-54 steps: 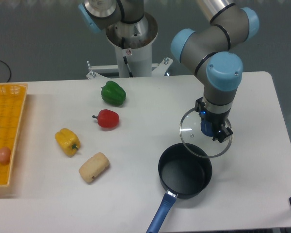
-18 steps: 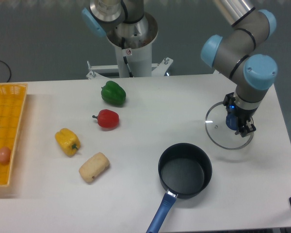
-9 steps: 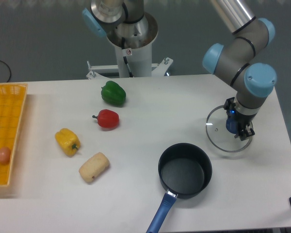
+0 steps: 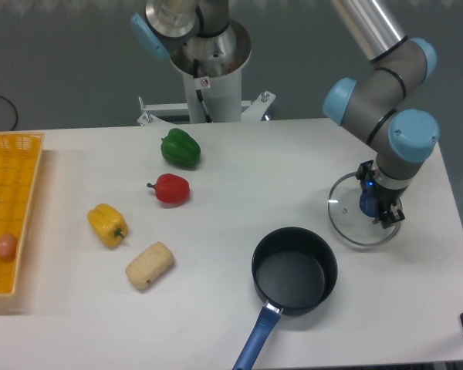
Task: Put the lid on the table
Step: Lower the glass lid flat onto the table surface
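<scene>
Fixed-camera view of the white table [image 4: 239, 166]. We see the gripper [image 4: 376, 210] pointing straight down at the 3 o'clock side of the tabletop, its two fingers closed on the small blue knob at the centre of the lid [image 4: 347, 220]. The lid, a clear glass disc with a thin metal rim, lies flat and low over the table surface; we cannot tell whether its rim is touching the table or hanging just above it.

The black pot [image 4: 294, 270] stands open near the lid, at its 8 o'clock, with the blue handle [image 4: 253, 343] running toward 7 o'clock to the table's near edge. A narrow strip of bare tabletop separates the pot's rim from the lid's rim.

Well apart, across the table toward 9 o'clock, we find a green pepper [image 4: 180, 148], a red pepper [image 4: 170, 188] just below it, a yellow pepper [image 4: 108, 225] and a tan bread roll [image 4: 150, 265]. At the far 9 o'clock edge sits the yellow grid tray [image 4: 8, 193], holding one small pinkish egg-like object [image 4: 6, 247]. The arm's base column [image 4: 211, 77] rises at 12 o'clock.
</scene>
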Robot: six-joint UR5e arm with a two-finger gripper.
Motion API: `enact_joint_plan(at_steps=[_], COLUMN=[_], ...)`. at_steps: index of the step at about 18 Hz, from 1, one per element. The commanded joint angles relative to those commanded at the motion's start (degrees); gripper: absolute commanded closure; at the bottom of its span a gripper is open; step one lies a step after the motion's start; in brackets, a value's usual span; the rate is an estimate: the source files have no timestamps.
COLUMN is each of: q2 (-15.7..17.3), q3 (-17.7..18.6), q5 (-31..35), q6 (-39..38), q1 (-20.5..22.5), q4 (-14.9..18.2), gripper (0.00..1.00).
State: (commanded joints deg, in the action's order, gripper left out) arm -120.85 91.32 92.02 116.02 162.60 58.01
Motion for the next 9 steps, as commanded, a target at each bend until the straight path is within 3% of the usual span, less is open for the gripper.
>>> enact_joint_plan(at_steps=[9], q2=[-0.7], q3=[0.1], q5=[0.2], q6=[0.0], q1=[0.0], q4=[-0.6], gripper=[0.37])
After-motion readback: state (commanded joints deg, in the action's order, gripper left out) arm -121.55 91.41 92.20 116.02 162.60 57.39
